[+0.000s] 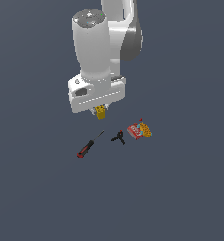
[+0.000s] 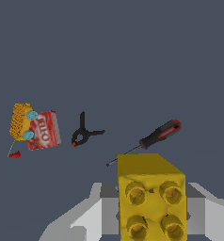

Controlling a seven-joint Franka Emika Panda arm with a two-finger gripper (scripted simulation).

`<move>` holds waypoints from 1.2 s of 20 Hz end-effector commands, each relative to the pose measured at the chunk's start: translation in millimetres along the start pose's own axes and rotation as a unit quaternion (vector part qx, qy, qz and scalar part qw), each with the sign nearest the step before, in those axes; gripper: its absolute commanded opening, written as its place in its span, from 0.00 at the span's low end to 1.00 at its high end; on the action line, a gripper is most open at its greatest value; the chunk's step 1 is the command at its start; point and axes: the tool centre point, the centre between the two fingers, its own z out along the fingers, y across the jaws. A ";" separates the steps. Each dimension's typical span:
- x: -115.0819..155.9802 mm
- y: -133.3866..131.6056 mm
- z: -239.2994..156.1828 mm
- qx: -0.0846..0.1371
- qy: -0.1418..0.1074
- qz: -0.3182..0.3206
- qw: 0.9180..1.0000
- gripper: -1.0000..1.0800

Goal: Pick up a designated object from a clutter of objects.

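From where I stand, the floor (image 1: 189, 197) is one flat, matte surface of dark slate blue that runs across the whole exterior view, from the upper left corner to the lower right. Its colour is even, plain and dull under soft light. In the wrist view the same blue-grey floor (image 2: 132, 56) spreads out as the backdrop. A tiny red scrap (image 1: 140, 120) lies on it a little right of the exterior view's centre, and it shows in the wrist view too (image 2: 14, 154). It is too small to tell what it is.
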 end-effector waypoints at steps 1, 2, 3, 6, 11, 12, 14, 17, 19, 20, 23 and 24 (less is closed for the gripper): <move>-2.5 1.3 -25.8 0.000 0.000 0.000 1.000 0.00; -3.2 2.3 -35.5 0.000 -0.001 0.000 1.000 0.00; -3.9 2.9 -45.6 0.000 -0.001 0.000 1.000 0.00; -5.9 5.1 -75.6 0.000 -0.001 0.001 1.000 0.00; -8.3 8.9 -122.2 0.000 -0.001 0.001 1.000 0.00; -8.7 9.6 -130.2 0.000 -0.001 0.001 1.000 0.00; -9.1 10.9 -144.5 0.000 -0.002 0.001 1.000 0.00; -9.5 12.6 -162.5 0.000 -0.002 0.001 1.000 0.00; -9.5 13.7 -171.7 0.001 -0.002 0.001 1.000 0.00; -9.5 14.1 -175.6 0.001 -0.002 0.001 1.000 0.00; -9.3 15.2 -184.4 0.001 -0.002 0.001 1.000 0.00; -9.2 15.5 -186.3 0.001 -0.002 0.001 1.000 0.00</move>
